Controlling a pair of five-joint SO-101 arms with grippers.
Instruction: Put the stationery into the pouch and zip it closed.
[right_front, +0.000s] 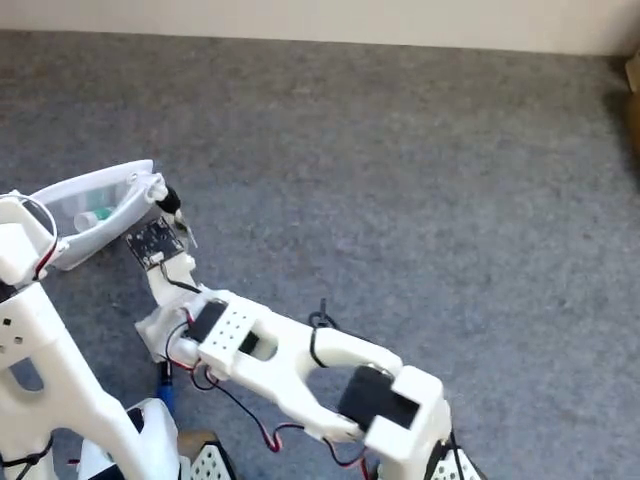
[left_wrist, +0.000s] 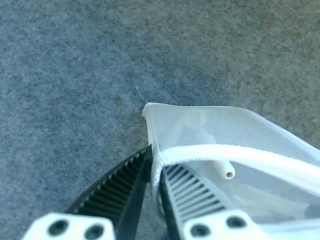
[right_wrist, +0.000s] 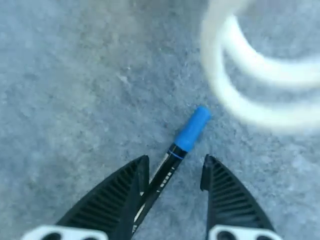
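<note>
A white mesh pouch (right_front: 100, 200) is held up off the carpet at the left, its mouth open, and a small green-and-white item (right_front: 95, 215) shows through it. My left gripper (left_wrist: 154, 167) is shut on the pouch's corner (left_wrist: 160, 150), just below the white zipper rim (left_wrist: 240, 157). A black pen with a blue cap (right_wrist: 186, 135) lies on the carpet. My right gripper (right_wrist: 172, 170) is open low over it, one finger on each side of the pen's barrel. From above, the blue cap (right_front: 167, 388) peeks out under the right arm (right_front: 270, 350).
Grey carpet (right_front: 420, 180) covers the whole surface, with wide free room to the right and far side. A blurred white loop (right_wrist: 250, 75) hangs close in front of the right wrist camera. Arm bases and cables (right_front: 300, 430) crowd the near edge.
</note>
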